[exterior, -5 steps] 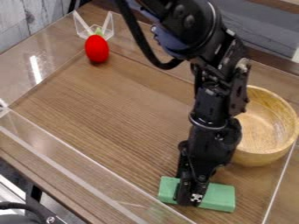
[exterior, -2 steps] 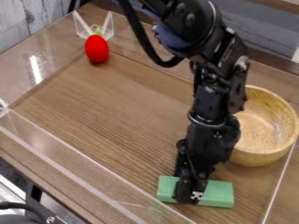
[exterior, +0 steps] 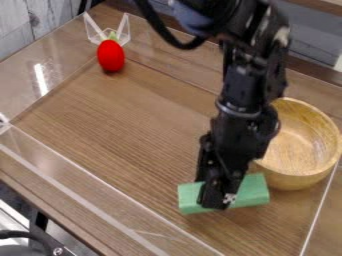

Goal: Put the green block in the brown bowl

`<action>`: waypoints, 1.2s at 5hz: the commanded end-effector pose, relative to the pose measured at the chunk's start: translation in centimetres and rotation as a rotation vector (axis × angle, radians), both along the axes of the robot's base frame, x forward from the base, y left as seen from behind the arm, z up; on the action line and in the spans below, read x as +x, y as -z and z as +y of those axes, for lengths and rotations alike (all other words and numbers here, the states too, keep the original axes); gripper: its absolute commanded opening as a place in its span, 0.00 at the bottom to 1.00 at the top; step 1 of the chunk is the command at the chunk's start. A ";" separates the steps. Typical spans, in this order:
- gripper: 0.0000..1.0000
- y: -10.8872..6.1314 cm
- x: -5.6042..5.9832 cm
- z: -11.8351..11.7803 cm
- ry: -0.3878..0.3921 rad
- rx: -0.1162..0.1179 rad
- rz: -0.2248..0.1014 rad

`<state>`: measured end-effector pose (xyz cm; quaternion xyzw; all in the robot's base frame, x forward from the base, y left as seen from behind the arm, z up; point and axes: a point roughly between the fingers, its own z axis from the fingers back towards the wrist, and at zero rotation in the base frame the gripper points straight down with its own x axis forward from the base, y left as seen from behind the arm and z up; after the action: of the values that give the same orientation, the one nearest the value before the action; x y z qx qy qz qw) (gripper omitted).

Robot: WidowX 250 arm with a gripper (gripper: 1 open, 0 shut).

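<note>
The green block [exterior: 251, 194] is a flat light-green slab hanging slightly tilted just above the wooden table, near the front edge. My gripper [exterior: 214, 197] points steeply down and is shut on it, its black fingers clamped across the block's middle and hiding that part. The brown bowl [exterior: 305, 176], round, light wood and thick-rimmed, stands just right of the gripper and a little farther back; the arm hides part of its left rim. Nothing shows inside the visible part of the bowl.
A small red ball [exterior: 110, 58] lies at the far left of the table, with a clear plastic object [exterior: 107, 27] right behind it. A clear plastic wall [exterior: 80, 185] runs along the front left edge.
The gripper has risen and taken the green block up off the table with it. The block now sits higher in view and slightly tilted. Bowl and red ball have not moved.
</note>
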<state>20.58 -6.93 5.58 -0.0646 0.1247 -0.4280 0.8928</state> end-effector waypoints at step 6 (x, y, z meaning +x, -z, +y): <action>0.00 -5.5 4.0 0.2 -0.025 -0.019 -0.436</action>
<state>24.35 -6.58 10.14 0.0163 -0.0556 -0.4201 0.9056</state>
